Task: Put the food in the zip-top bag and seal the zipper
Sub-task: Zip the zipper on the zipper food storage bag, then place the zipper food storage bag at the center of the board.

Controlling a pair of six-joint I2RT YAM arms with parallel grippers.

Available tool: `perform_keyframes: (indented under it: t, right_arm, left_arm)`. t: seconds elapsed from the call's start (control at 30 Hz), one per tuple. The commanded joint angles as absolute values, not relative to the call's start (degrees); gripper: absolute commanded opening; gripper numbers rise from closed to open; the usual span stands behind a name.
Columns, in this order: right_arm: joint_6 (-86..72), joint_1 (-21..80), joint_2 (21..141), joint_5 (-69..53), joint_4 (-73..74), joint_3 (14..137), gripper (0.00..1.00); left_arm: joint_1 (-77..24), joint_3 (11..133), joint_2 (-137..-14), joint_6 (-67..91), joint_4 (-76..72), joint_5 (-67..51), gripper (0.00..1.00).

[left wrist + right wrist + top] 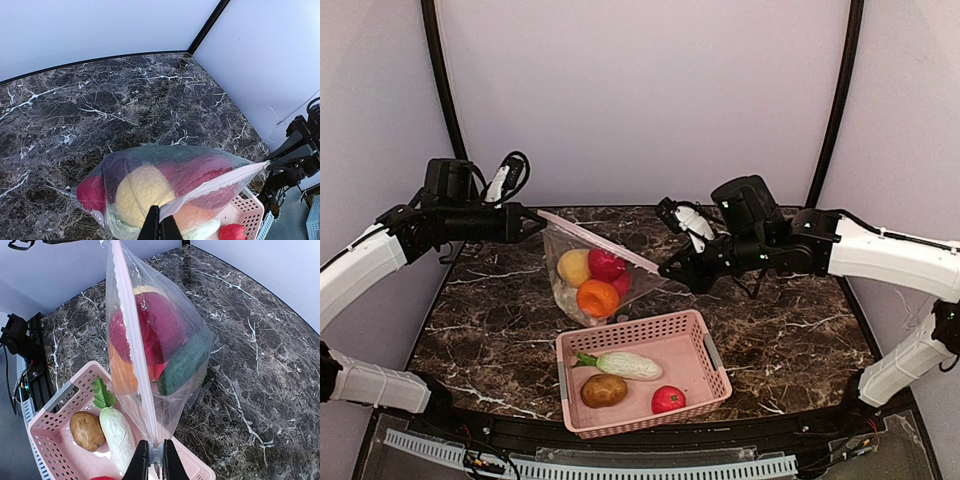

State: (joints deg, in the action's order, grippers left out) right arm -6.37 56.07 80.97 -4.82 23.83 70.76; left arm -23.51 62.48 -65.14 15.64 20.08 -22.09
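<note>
Zipper (pixel 601 243) stretched between left hand (pixel 537 222) and right hand (pixel 666 269) (both clamped).

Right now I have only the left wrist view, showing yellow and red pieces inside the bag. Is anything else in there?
Observer: Yes, the right wrist view shows a green cucumber low in the zip-top bag.
Operator: What else lies in the basket?
Observer: A brown potato, beside the pale leafy vegetable.
Operator: Is the right gripper really pinching the bag?
Observer: Yes, it is shut on the end of the zipper.
</note>
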Motion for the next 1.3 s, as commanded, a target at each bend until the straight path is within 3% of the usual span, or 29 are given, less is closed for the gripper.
perform_keyframes:
  t: [0.0,0.5,0.67,0.73,0.97,1.17,1.23,1.27]
  right_arm:
    - [-7.28,55.28,79.3,-3.49,28.97,68.71,0.0]
    - [-7.82,55.27,78.13,-3.26,29.48,67.34,0.0]
    - [-8.21,55.24,77.96,-3.43,29.35,67.67,0.02]
    - [-8.53,55.28,77.75,-3.43,29.07,67.7,0.11]
    - [-11.3,55.27,75.15,-2.33,27.85,66.53,0.63]
    - [-15.33,54.79,72.28,2.84,28.0,64.44,0.81]
    - [-17.13,54.47,71.63,4.06,28.39,64.1,0.84]
    - [-18.14,54.29,71.3,4.34,28.63,64.1,0.87]
  left_arm:
    - [-21.72,64.44,-64.69,15.29,18.37,-19.29,0.01]
    - [-21.36,63.88,-64.78,15.29,18.25,-19.74,0.01]
    - [-21.36,63.38,-64.91,14.77,16.42,-24.77,0.01]
    - [-21.37,63.23,-64.84,14.46,16.23,-25.93,0.01]
    - [-21.36,62.67,-64.45,13.93,16.49,-26.79,0.01]
    - [-21.2,62.11,-65.31,14.5,16.83,-26.29,0.03]
    - [-21.18,61.84,-65.53,14.72,16.63,-26.62,0.15]
    - [-21.18,61.72,-65.36,14.79,16.36,-26.98,0.29]
